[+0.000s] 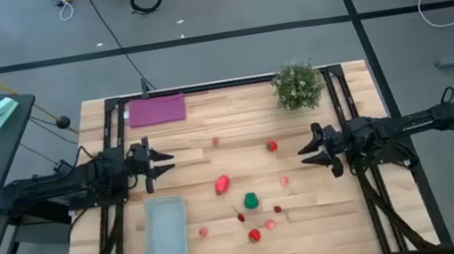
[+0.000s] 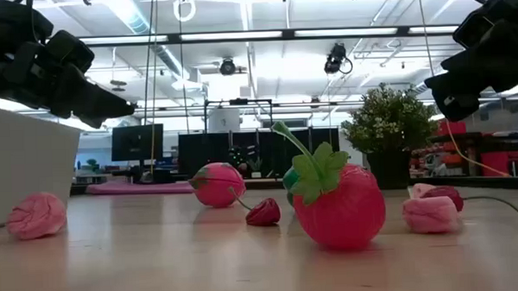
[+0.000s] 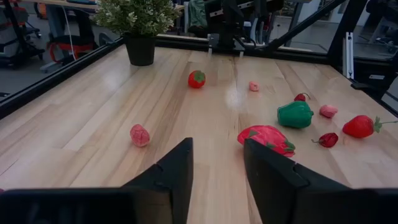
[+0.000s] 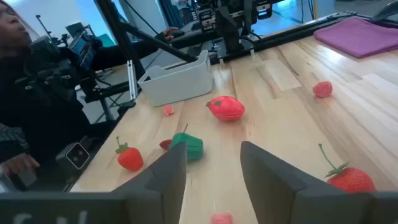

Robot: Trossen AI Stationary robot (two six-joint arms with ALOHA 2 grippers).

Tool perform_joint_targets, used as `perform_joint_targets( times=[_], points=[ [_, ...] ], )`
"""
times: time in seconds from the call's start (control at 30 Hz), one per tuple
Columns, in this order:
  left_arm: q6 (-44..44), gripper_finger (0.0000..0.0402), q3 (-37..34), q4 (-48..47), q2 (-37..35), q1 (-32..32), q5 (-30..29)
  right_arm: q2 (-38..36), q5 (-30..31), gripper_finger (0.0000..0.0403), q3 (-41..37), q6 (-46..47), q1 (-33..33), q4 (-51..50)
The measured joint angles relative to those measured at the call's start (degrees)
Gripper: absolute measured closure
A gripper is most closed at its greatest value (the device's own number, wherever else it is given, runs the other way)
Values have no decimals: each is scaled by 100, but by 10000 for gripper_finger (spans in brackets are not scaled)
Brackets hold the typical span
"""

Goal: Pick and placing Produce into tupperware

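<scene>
Over the whole table from above, the left gripper [image 1: 163,162] and the right gripper [image 1: 310,151] hover spread and empty at opposite sides; the shallow translucent grey-blue plastic tupperware [image 1: 164,227] sits bare near the left arm, and the small toy produce lies scattered between, none in it yet; so the first pick looks still ahead. At table height, a red toy strawberry [image 2: 337,203] stands closest, pink pieces around it. From the left wrist, parted fingers [image 3: 177,170] face a flattish red toy fruit [image 3: 268,137] just beyond, a green toy pepper [image 3: 295,114] behind; that red one seems the likely target, calling for a forward reach and descent. From the right wrist, fingers [image 4: 168,174] gape over bare wood; the container stands well off.
</scene>
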Motion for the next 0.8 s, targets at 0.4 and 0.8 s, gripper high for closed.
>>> perform_joint_targets(
  times=[0.4, 0.8],
  points=[
    [0, 258, 0, 0, 0, -2, 0, 0, 2, 243, -2, 0, 2, 0],
    [0, 261, 0, 0, 2, 0, 0, 2, 1, 243, 0, 0, 1, 0]
  ],
)
